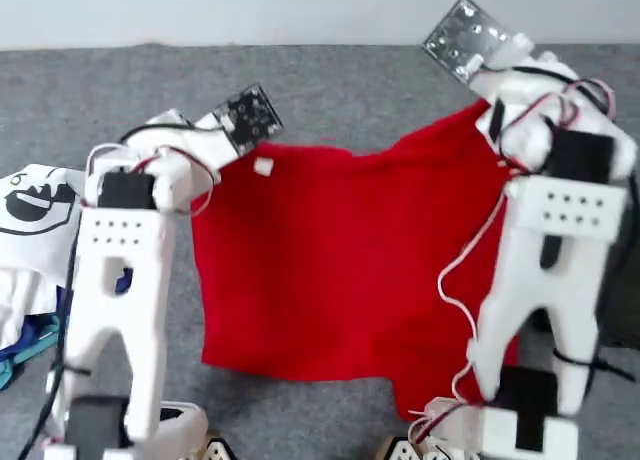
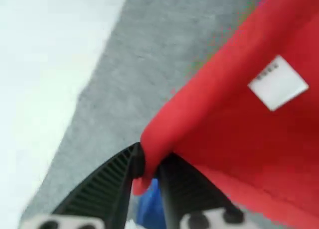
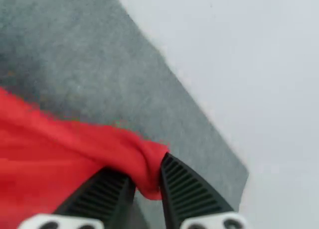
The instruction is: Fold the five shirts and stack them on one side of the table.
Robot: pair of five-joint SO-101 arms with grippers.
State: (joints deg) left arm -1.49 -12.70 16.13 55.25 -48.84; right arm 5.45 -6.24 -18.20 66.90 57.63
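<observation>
I have my left gripper (image 2: 147,171) and right gripper (image 3: 147,181) each clamped on a far corner of the red shirt (image 1: 340,270), which hangs stretched and unfolded between them, its far edge held up over mid-table (image 1: 350,80), with other shirts (image 1: 30,240) piled beside my left arm (image 1: 120,260), so I judge much folding remains.

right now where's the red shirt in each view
high view: red shirt stretched between the raised grippers, far edge held up over mid-table.
left wrist view: its edge pinched in the left gripper, white label nearby.
right wrist view: its edge pinched in the right gripper.
shared landmark: grey table cover.
</observation>
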